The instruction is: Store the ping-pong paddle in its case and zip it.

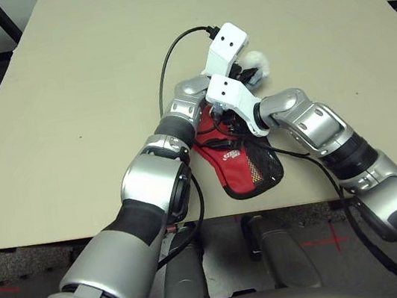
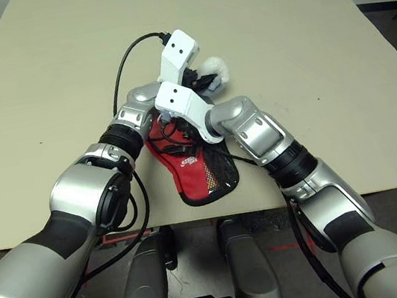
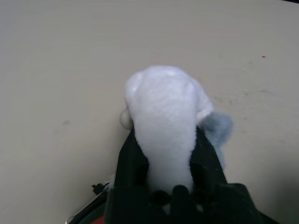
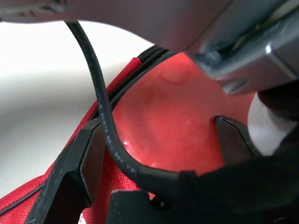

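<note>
At the near edge of the tabletop (image 1: 63,102), roughly midway along it, a Unitree G1's two arms cross over the case (image 1: 243,166), a red paddle-shaped pouch with black zipper edging, a mesh pocket and a white logo, whose narrow end reaches the table's near edge. The left gripper (image 3: 163,154) has its black fingers (image 3: 131,161) pressed on either side of a white fluffy lump (image 3: 163,116) that it holds above the table just beyond the case's far end; whether it is lifting the lump or setting it down cannot be told. The right gripper (image 4: 159,149) hangs spread wide above a smooth red surface within the case's black edging, grasping nothing, and a black cable (image 4: 105,135) from the arm drapes across the gap between its fingers. The ping-pong paddle cannot be made out; it may already sit inside the case, but the arms hide the opening and the zipper's state cannot be told. The risks, as a judgement: the loose cable could snag on a finger or get pinched against the zipper edging once the right gripper closes; the crossed wrists, stacked closely, could knock one another; and the case, lying at the table's edge, could be nudged off it if a pull on the zipper is not braced from the other side.
</note>
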Controlling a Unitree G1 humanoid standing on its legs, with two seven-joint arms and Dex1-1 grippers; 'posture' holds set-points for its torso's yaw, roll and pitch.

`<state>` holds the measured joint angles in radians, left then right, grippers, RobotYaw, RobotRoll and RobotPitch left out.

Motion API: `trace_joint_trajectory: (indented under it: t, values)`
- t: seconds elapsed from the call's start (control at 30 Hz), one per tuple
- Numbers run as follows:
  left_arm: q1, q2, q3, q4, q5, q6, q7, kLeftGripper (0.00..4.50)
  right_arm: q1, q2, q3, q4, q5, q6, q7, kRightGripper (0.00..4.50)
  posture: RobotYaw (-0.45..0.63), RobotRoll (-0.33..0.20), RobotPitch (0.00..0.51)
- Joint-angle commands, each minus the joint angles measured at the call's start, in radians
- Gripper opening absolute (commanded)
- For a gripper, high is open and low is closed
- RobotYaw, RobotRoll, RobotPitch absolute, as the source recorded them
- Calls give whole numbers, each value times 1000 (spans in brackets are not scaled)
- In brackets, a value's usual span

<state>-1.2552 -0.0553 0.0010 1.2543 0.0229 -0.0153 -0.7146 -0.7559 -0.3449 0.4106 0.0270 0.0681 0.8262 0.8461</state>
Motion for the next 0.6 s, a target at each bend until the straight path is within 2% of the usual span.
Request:
trace_joint_trajectory:
  t: [0.03,0.1,0.3,0.47,0.6]
  values:
    - [-4,37,14,-41,-27,18,-73,2360,49,-25,-43,17,42,175,-17,4500,-27,0,250]
    - [-20,76,33,-61,-46,38,-102,2916,53,-56,-71,-54,87,259,-3,4500,-23,0,248]
    - [-81,191,92,-108,-125,115,-149,2984,72,-165,-136,-249,236,479,17,4500,-13,0,240]
    - [-112,272,123,-130,-174,131,-138,3084,98,-230,-184,-310,323,532,7,4500,-10,0,234]
    - [-128,313,148,-131,-211,117,-91,3093,98,-245,-207,-296,359,518,-24,4500,-8,0,229]
